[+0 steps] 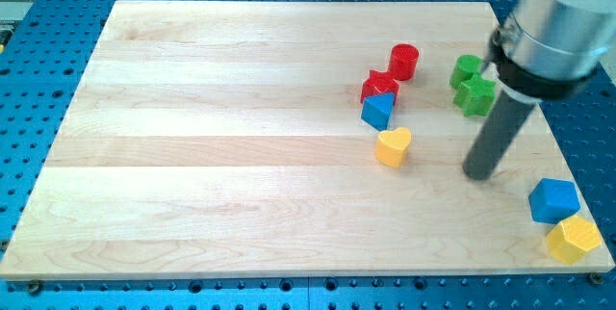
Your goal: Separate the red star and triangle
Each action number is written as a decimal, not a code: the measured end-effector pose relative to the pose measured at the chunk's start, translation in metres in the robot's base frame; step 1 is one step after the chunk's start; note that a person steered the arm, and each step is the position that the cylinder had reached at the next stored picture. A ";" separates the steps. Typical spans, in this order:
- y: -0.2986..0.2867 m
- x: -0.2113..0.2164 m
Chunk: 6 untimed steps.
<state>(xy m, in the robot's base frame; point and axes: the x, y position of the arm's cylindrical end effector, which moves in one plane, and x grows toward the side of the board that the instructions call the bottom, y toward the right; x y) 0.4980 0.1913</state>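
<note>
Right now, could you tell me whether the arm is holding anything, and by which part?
Nothing is held: my tip stands clear on the board, right of the yellow heart.

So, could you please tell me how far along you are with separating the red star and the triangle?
Nothing looks done yet: the red star block and the blue triangle block touch, the triangle just below the star. In hand: my tip rests on the wooden board to the view's right of both, beyond the yellow heart block. Left: reaching the pair and pushing one block away.
</note>
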 end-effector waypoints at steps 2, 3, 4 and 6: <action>-0.014 -0.058; -0.029 -0.083; -0.034 -0.107; -0.091 -0.117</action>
